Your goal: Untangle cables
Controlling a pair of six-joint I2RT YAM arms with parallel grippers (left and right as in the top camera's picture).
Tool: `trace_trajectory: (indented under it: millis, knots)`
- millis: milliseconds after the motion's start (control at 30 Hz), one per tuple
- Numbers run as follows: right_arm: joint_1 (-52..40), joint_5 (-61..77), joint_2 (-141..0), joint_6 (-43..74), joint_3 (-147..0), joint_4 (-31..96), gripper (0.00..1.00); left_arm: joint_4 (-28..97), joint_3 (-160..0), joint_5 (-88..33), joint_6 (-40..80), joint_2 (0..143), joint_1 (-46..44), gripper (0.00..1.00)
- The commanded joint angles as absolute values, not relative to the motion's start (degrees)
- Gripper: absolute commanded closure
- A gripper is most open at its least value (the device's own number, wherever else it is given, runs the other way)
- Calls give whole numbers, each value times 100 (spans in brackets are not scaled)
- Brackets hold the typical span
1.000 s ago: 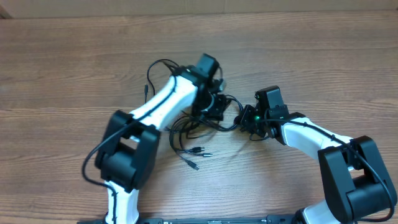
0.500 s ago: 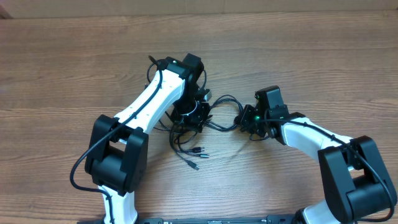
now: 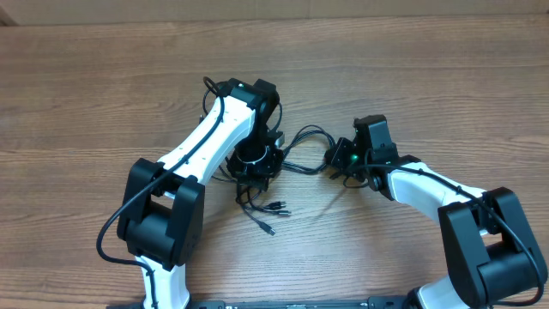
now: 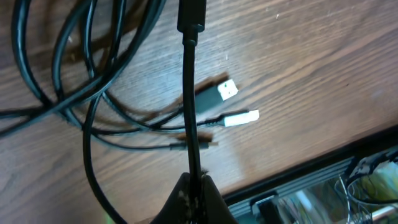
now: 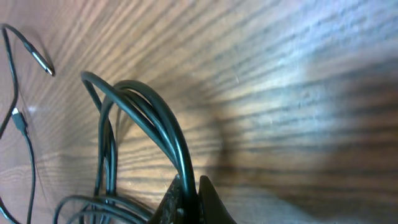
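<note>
A tangle of thin black cables (image 3: 296,163) lies on the wooden table between the two arms, with silver-tipped plug ends (image 3: 276,209) trailing toward the front. My left gripper (image 3: 255,163) is shut on one cable (image 4: 189,106) and holds it taut above the loops and the plugs (image 4: 239,117). My right gripper (image 3: 337,159) is shut on a bundle of looped cables (image 5: 155,118) at the tangle's right end, just above the table.
The wooden table (image 3: 412,94) extends all around. Part of a metal frame (image 4: 323,180) at the table's front edge shows in the left wrist view. A thin cable end with a small plug (image 5: 40,62) lies at the left of the right wrist view.
My left arm has swung left and toward the front, bringing its gripper over the tangle. The loop between the grippers is pulled out wider. The right arm has stayed nearly in place.
</note>
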State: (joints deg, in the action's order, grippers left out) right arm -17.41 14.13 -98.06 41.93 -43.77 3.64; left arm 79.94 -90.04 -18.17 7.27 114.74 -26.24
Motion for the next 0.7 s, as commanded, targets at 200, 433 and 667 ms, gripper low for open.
trace_trajectory:
  millis: [200,433,667]
  knots:
    - [-1767,941,-9850,4200,-4344,266,96,8208,-8825,-1741,685,11347,-2749,96]
    - [-1767,891,-9850,4202,-4344,237,96,8228,-8659,-1623,690,11347,-2834,94]
    - [-1765,840,-9850,4204,-4344,-314,96,8176,-8431,-1153,1076,11347,-2834,96]
